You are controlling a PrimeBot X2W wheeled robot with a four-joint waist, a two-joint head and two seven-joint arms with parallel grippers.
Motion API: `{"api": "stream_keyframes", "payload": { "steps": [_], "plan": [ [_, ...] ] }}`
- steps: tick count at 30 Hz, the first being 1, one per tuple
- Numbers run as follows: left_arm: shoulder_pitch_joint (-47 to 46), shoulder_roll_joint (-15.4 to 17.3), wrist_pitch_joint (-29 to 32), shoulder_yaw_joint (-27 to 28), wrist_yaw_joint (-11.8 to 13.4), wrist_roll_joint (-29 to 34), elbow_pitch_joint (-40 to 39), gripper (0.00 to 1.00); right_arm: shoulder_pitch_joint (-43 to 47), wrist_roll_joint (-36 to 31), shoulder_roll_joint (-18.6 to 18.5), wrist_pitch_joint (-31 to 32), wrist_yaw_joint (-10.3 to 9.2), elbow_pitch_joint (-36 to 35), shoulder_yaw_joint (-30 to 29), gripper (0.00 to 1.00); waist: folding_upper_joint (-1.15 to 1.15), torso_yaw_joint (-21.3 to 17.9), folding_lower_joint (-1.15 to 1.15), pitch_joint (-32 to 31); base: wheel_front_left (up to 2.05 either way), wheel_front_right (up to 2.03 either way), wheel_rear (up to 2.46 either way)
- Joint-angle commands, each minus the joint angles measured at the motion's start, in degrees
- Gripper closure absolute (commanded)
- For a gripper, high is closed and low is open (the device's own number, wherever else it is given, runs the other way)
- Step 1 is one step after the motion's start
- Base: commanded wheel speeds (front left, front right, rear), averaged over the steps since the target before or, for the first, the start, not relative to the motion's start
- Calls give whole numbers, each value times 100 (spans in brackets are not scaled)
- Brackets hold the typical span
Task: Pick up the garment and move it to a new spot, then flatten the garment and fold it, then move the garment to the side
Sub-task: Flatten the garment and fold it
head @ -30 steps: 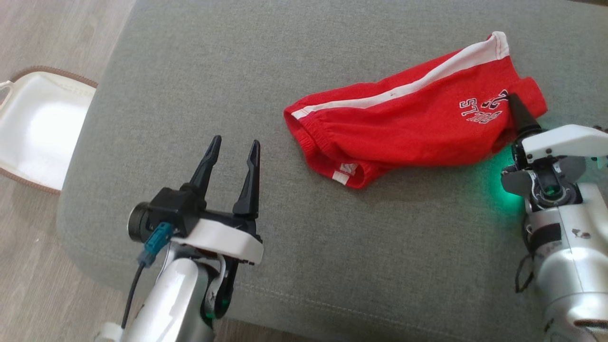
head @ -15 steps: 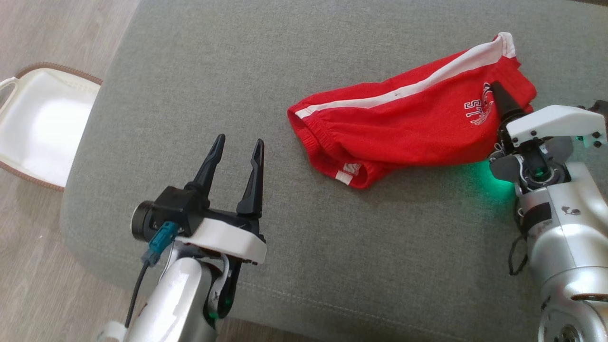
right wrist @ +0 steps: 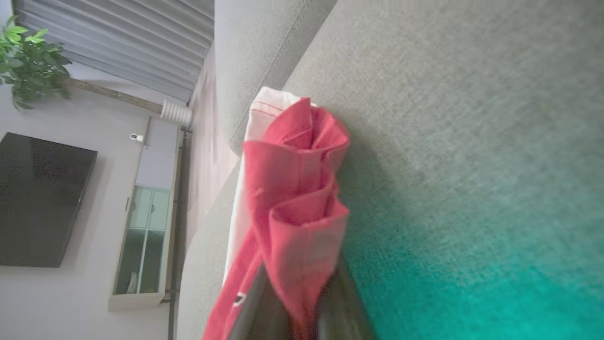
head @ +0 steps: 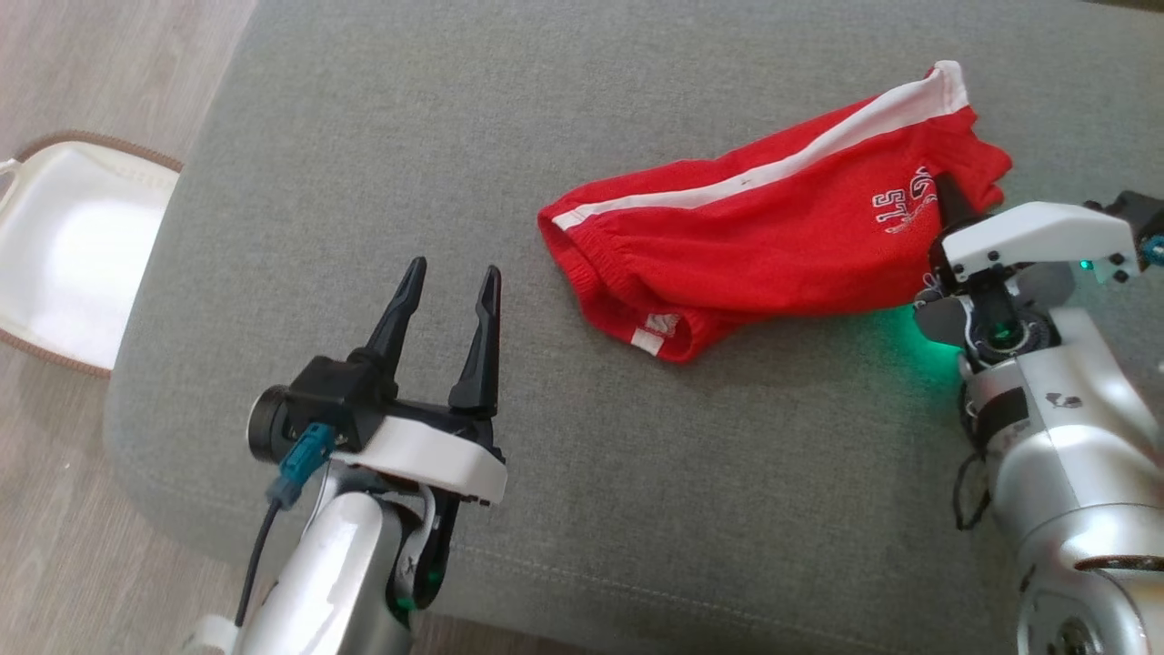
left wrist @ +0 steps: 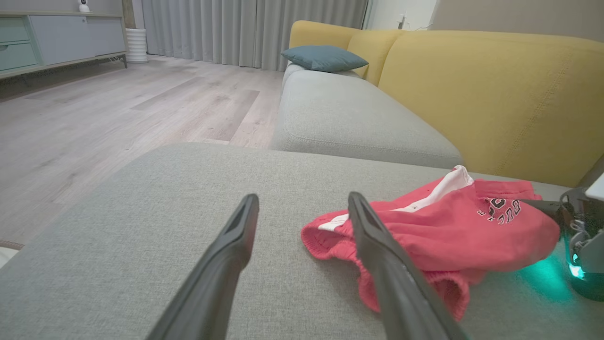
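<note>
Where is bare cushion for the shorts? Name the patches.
Free: the cushion left of the shorts, out to the edge by the basket; also the near strip between left gripper and right arm. Crowded: far right, where the right gripper pinches the shorts.

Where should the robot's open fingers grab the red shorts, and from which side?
Probably the ribbed end, approached from the robot's left by the open left gripper. It bulges up off the cushion, and the right gripper pinches the opposite end of the red shorts.
</note>
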Motion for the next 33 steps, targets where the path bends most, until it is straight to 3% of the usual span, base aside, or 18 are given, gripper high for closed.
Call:
{"api": "stream_keyframes", "payload": {
  "steps": [1, 13, 20, 28, 33],
  "plan": [
    [-193, 30, -30, 225, 33, -14, -156, 0, 12, -5, 191, -45, 43, -23, 106, 100, 0, -20, 0, -20, 0, 0, 0],
    [-34, 30, -30, 389, -2, 39, -110, 0, 627, -34, -43, -1211, 43, -95, -455, 100, 0, -486, 0, -392, 0, 0, 0],
    [73, 30, -30, 455, -2, 30, -128, 0, 947, -65, 65, -1765, 43, 37, -839, 100, 0, -741, 0, -549, 0, 0, 0],
    [203, 30, -30, 492, -36, 74, -76, 0, 975, -253, 184, -1920, 43, -255, -526, 100, 0, -896, 0, -664, 0, 0, 0],
    [237, 30, -30, 544, -94, 137, -6, 0, 982, 223, 189, -1909, 43, -741, 226, 100, 0, -884, 0, -800, 0, 0, 0]
  ]
}}
